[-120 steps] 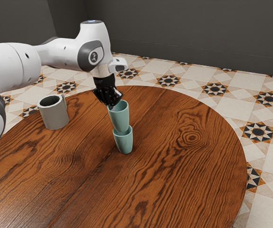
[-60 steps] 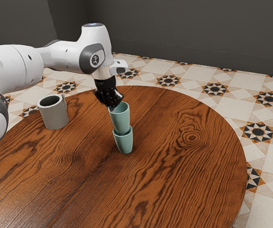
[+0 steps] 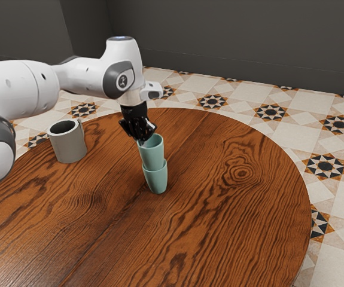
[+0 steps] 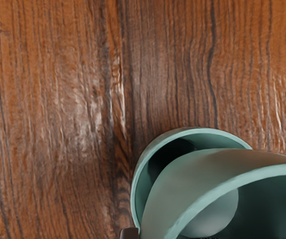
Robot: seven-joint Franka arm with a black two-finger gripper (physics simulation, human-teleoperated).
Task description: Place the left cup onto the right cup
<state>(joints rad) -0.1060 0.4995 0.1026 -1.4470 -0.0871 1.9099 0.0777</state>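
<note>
The fingers (image 3: 138, 127) stand narrow, closed on the wall of the upper cup (image 3: 152, 153) at its rim, it seems with one finger inside and one outside. So the gripper (image 3: 142, 137) holds this cup by the edge, and the body of the cup hangs directly below the fingertips.

The base of the upper cup sits inside the lower cup (image 3: 156, 178), which stands just under it on the table (image 3: 237, 227). The long axis of the upper cup is almost upright, but it leans a little, with the rim on the fingers' side. In the wrist view the held cup (image 4: 217, 184) is very near under the hand, and the rim of the lower cup (image 4: 139, 179) goes around it, not fully centred.

I judge the placing is nearly done. The next move turns on this small lean: when the fingers open, the cup should settle straight down, and the hand must go away upward along the cup's axis.

Far from the fingers, to the left of the hand in the exterior view, a grey cup (image 3: 67, 142) stands apart.
</note>
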